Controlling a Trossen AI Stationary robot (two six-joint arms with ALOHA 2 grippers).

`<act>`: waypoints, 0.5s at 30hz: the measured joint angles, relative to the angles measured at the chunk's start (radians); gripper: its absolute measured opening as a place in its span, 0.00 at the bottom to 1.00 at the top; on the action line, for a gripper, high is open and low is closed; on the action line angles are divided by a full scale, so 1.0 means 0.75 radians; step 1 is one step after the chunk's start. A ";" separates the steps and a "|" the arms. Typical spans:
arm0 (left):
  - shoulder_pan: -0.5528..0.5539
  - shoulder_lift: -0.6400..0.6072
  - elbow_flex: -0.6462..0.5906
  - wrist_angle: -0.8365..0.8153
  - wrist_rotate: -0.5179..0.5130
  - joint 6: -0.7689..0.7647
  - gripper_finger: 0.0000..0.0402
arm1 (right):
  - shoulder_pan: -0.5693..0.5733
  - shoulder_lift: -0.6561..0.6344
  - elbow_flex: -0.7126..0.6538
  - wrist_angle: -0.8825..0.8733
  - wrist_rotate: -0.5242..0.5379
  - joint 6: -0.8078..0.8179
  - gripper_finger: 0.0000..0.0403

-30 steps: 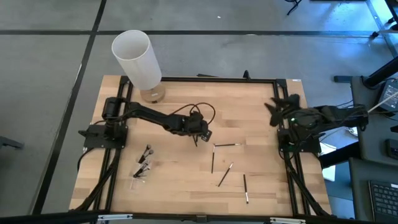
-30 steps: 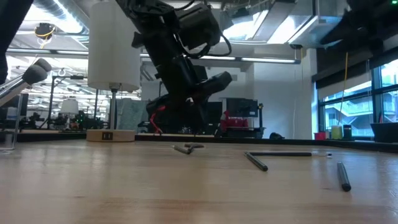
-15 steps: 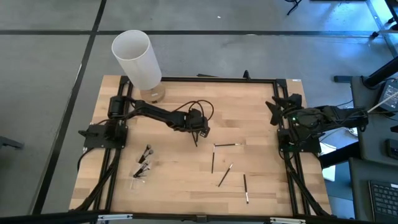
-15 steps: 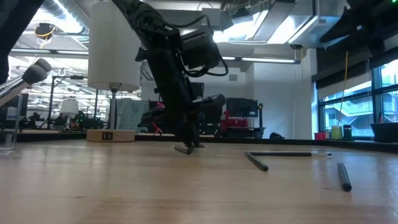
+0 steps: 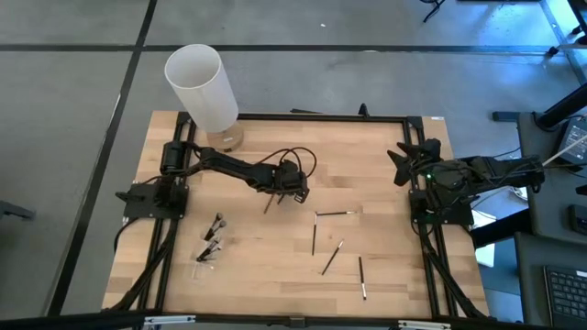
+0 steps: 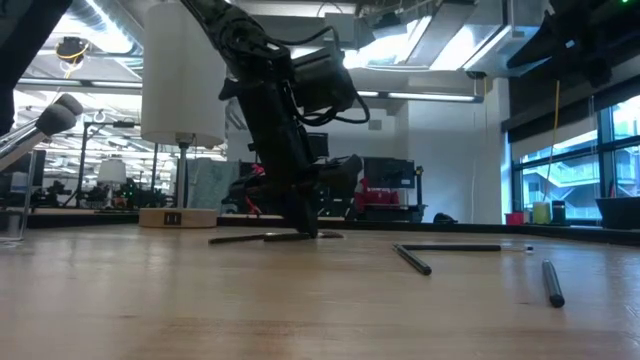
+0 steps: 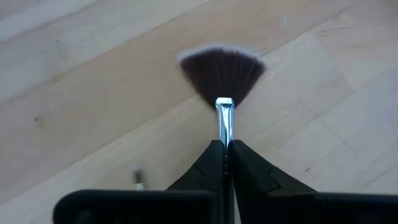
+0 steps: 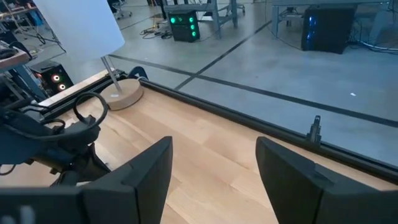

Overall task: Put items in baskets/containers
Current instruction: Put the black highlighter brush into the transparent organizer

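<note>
My left gripper (image 5: 290,193) stands low over the table's middle, shut on a fan-shaped brush (image 7: 222,71), which shows in the low view as a thin dark stick (image 6: 265,238) level with the tabletop. Several slim dark brushes lie loose on the wood to the right (image 5: 332,214) (image 5: 314,236) (image 5: 332,258) (image 5: 362,278). More brushes (image 5: 214,235) lie at the near left with a faint clear cup (image 5: 204,258). My right gripper (image 8: 214,180) waits open above the table's right edge (image 5: 404,158). My left gripper pinches the fan brush between its two fingertips (image 7: 214,163) at the silver ferrule (image 7: 224,121), just behind the bristles. The fingers slant down from the table's left. The brush lies about level along the tabletop, and its long handle (image 5: 271,203) sticks out toward the near left.
A tall white cylinder (image 5: 202,87) stands on a small tan base (image 5: 225,139) at the far left corner. Black rails (image 5: 312,117) frame the table. Bare wood lies between the left gripper and the cup.
My left gripper has sunk toward the table and shut on the fan brush. The brush has swung about on the wood: its handle pointed toward the near edge before, and now sticks out toward the near left.
</note>
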 joint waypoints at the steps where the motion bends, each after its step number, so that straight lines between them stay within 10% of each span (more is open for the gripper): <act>1: 0.000 0.000 -0.001 0.004 -0.005 0.006 0.03 | 0.000 0.001 0.000 0.000 0.000 0.001 0.57; 15: -0.032 -0.290 -0.008 -0.023 -0.035 0.222 0.05 | 0.000 0.001 0.000 0.000 0.000 -0.029 0.57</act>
